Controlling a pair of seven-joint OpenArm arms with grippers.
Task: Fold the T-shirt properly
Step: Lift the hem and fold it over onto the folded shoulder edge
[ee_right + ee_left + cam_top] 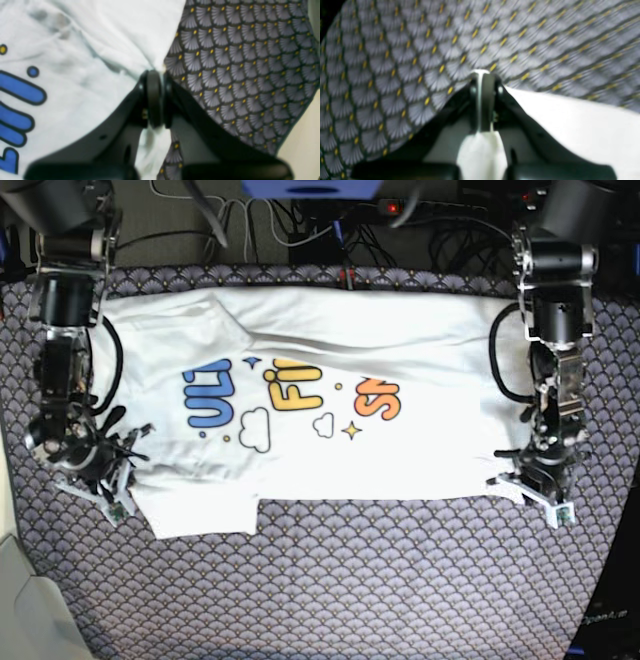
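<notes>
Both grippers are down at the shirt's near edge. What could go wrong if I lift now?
The right gripper looks shut on only a thin bit of the T-shirt's shoulder, so it may slip out. The left gripper view is blurred, so its grip is unconfirmed; lifting could raise one side only. A sleeve already lies folded over, risking a crooked fold.

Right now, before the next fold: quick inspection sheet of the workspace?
Surface: patterned cloth, grey fan scales with yellow dots.
Job's things: T-shirt spread print-up, partly folded.
Clutter: nothing seen.
Grippers: right claw shut on the T-shirt's edge; left claw shut on the T-shirt's opposite edge.
Cables: bundle behind the cloth's far edge.
Surroundings: dark equipment along the back, blurred.
</notes>
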